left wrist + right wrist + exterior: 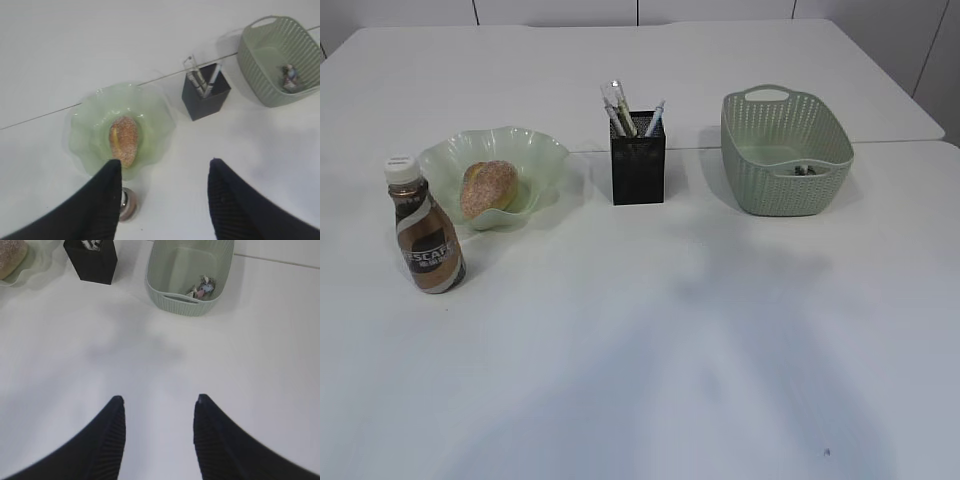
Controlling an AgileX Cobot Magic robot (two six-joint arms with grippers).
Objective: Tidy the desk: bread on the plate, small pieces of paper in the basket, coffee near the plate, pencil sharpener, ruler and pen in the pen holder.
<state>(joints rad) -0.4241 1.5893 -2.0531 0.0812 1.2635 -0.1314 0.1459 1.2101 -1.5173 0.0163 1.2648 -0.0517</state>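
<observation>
The bread (487, 187) lies on the pale green wavy plate (540, 155). The coffee bottle (426, 240) stands upright at the plate's front left. The black mesh pen holder (638, 168) holds pens and a ruler; the sharpener is hidden. The green basket (760, 185) holds small paper pieces (804, 170). Neither gripper shows in the exterior view. My left gripper (165, 165) is open and empty, high above the bottle cap (128, 204) and plate (85, 130). My right gripper (159, 399) is open and empty over bare table, short of the basket (172, 300).
The white table has a seam (880, 142) running across behind the objects. The arms cast shadows on the table's front half (720, 380). The pen holder (205, 97) and basket (260, 80) also show in the left wrist view.
</observation>
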